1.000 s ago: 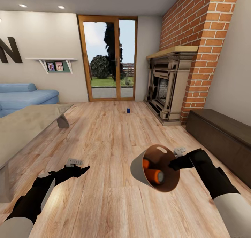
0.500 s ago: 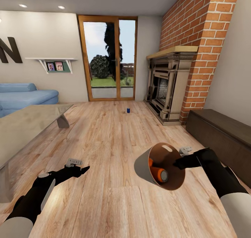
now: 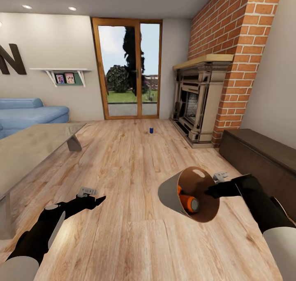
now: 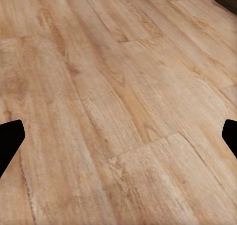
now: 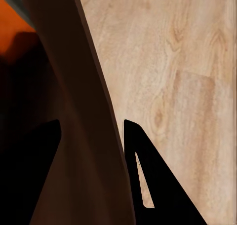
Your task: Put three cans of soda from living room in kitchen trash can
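Your right gripper (image 3: 210, 190) pinches the rim of the trash can (image 3: 172, 192), one finger inside and one outside the wall, as the right wrist view confirms (image 5: 106, 151). The bin is a smooth, light-grey tapered cylinder with an orange-brown lining, held tipped on its side above the wood-plank floor (image 3: 123, 170), mouth turned toward you. Inside lies an orange soda can (image 3: 188, 203) with a grey end. A dark blue soda can (image 3: 151, 130) stands upright on the floor well beyond, near the carved fireplace (image 3: 197, 104) and red-brick chimney (image 3: 242, 47). Your left gripper (image 3: 98, 199) hovers with fingers spread wide (image 4: 10, 141), holding nothing.
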Tool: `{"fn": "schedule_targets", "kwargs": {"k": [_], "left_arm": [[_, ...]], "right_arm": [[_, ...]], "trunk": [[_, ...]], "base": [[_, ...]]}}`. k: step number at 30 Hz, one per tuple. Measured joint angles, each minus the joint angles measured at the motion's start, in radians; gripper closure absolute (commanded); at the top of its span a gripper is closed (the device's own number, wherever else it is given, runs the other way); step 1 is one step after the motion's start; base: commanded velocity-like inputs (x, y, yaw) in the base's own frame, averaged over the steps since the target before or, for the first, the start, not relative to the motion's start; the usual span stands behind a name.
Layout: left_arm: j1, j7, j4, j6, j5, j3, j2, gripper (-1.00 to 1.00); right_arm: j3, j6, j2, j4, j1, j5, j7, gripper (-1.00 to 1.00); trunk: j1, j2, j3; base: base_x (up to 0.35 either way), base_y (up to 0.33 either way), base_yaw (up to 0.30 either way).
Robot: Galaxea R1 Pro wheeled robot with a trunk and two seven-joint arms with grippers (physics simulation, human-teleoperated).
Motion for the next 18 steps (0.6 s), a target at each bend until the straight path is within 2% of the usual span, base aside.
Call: {"fn": "schedule_targets", "kwargs": {"k": [4,6,10,18], "left_arm": [[0.0,0.0,0.0,0.0,0.0,0.0,0.0,-1.0],[0.0,0.0,0.0,0.0,0.0,0.0,0.0,-1.0],[0.001,0.0,0.0,-0.001,0.0,0.0,0.0,-1.0],[0.0,0.0,0.0,-0.004,0.0,0.0,0.0,-1.0]], "right_arm": [[0.0,0.002,-0.009,0.002,-0.003,-0.014,0.034,1.0],[0.0,0.003,-0.023,0.009,-0.013,-0.023,0.057,1.0],[0.0,-0.003,-0.042,0.029,-0.023,-0.009,0.073,1.0],[-0.001,-0.007,-0.053,0.041,-0.027,-0.014,0.082,1.0]], "trunk": [[0.0,0.0,0.0],[0.0,0.0,0.0],[0.0,0.0,0.0],[0.0,0.0,0.0]], "base": [[0.0,0.0,0.0],[0.0,0.0,0.0],[0.0,0.0,0.0],[0.0,0.0,0.0]]}}
